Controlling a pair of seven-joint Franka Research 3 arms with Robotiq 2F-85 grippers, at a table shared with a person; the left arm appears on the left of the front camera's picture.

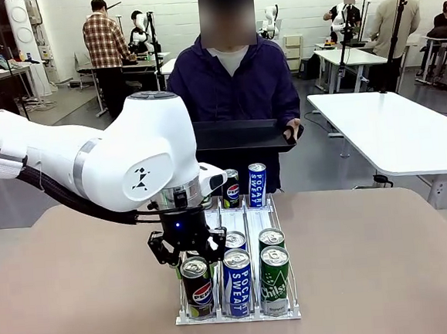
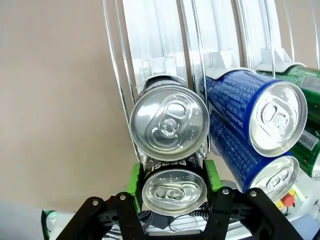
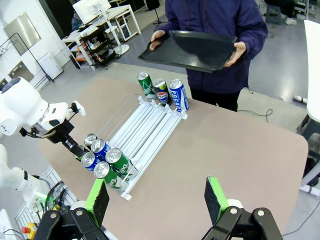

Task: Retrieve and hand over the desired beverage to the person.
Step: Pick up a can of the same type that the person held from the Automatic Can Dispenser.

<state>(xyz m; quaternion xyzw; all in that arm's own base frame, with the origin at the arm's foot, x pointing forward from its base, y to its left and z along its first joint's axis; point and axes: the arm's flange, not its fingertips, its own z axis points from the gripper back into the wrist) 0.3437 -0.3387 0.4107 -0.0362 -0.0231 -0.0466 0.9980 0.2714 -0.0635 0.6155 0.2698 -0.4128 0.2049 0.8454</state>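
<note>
My left gripper (image 1: 193, 260) is shut on the front Pepsi can (image 1: 197, 289) in the left lane of a clear wire rack (image 1: 220, 318). In the left wrist view its green pads (image 2: 134, 179) press both sides of that can (image 2: 173, 186). A second can (image 2: 169, 122) stands just behind it in the same lane. Pocari Sweat cans (image 1: 237, 282) fill the middle lane and Chilsung Cider cans (image 1: 275, 280) the right lane. The person (image 1: 232, 81) stands at the far side holding a black tray (image 1: 237, 137) in both hands. My right gripper (image 3: 157, 202) hangs open high above the table.
A Pepsi can (image 1: 230, 188) and a Pocari can (image 1: 256, 184) stand at the rack's far end, with a green can (image 3: 145, 84) beside them. The tan table (image 1: 370, 264) is bare to the left and right of the rack. Other tables and people are in the background.
</note>
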